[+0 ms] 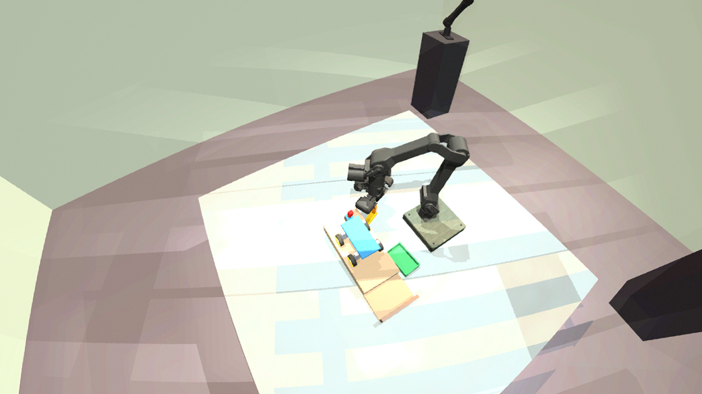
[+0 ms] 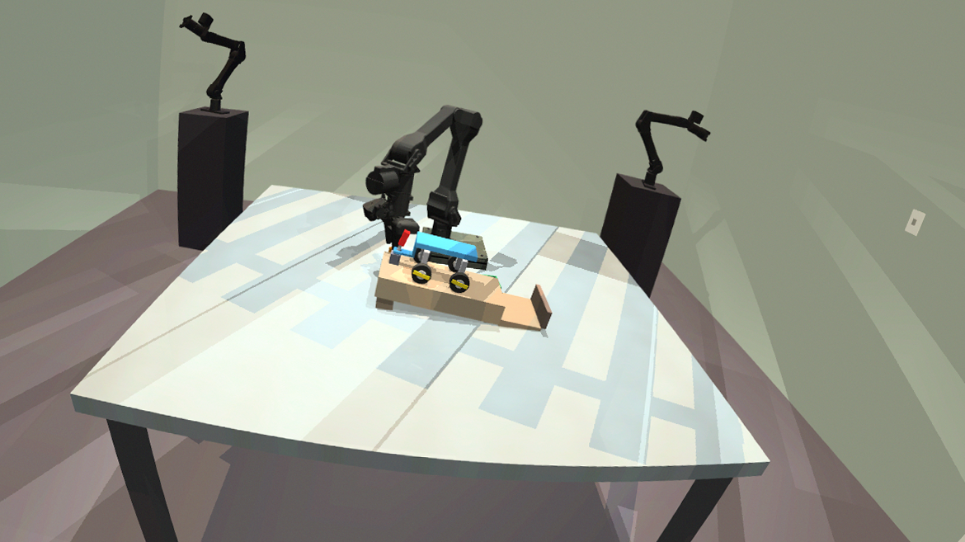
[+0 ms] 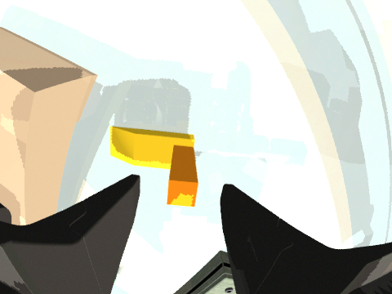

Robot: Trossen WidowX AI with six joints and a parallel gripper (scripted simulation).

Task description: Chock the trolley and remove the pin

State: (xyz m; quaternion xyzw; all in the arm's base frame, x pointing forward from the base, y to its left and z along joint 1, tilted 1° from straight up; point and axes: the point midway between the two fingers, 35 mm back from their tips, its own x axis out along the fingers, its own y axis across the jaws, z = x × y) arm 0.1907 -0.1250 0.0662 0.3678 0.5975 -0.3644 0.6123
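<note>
The yellow chock [image 1: 371, 216] [image 3: 143, 149] stands on the table beside the ramp's uphill end, its orange handle [image 3: 182, 193] pointing up. My gripper [image 3: 180, 188] is partly open above it; in the wrist view the handle shows between the fingertips, with gaps on both sides. In the exterior view the ramp mostly hides the chock. The blue trolley [image 1: 361, 237] [image 2: 445, 246] stands on the wooden ramp [image 1: 377, 272] [image 2: 436, 297]. The red-headed stop pin [image 1: 349, 213] [image 2: 403, 238] is upright at the trolley's uphill end. The green tray [image 1: 404, 259] lies beside the ramp.
The arm's base plate [image 1: 440, 231] [image 3: 204, 273] is on the table near the tray. An upright end board [image 2: 541, 306] closes the ramp's low end. The ramp's side [image 3: 45, 147] is close left of the fingers in the wrist view. Other arms on black pedestals [image 1: 438, 77] [image 2: 210, 181] stand off the table.
</note>
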